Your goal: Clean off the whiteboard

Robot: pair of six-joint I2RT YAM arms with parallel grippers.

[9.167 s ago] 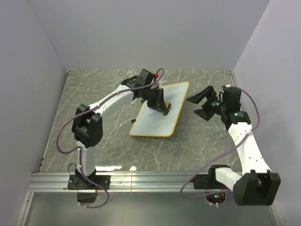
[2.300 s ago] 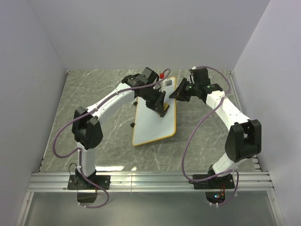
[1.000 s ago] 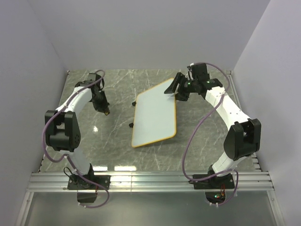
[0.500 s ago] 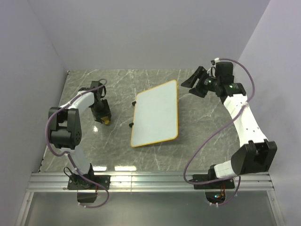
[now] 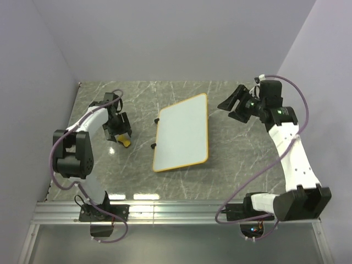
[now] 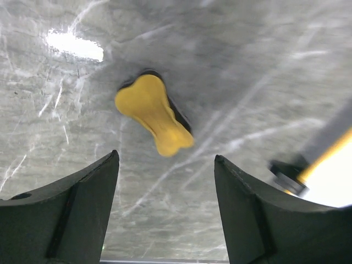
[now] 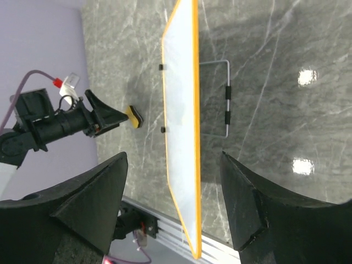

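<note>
**White surface bare, eraser lying free near the left edge**

White and without any visible mark, the whiteboard [image 5: 181,132] sits tilted on a wire stand near the middle of the table [image 5: 247,159]. Its long sides run roughly from the near edge toward the far edge, and small black tabs sit on the side facing left. The yellow eraser [image 6: 154,120] rests on the stone-patterned top between the board and the left edge. The left gripper [image 6: 165,158] hangs just above it, jaws spread wide and gripping nothing. The right gripper [image 7: 173,157] is raised toward the far right corner, likewise wide open and empty.

Judged from these views, the wiping appears complete.

The risks that remain are these:
- A dip or sideways drift of the left fingers could knock the eraser across the table.
- Nothing pins the board, so a sweep catching its tabs or rim would slide it.
- Faint residue may escape these cameras.
</note>
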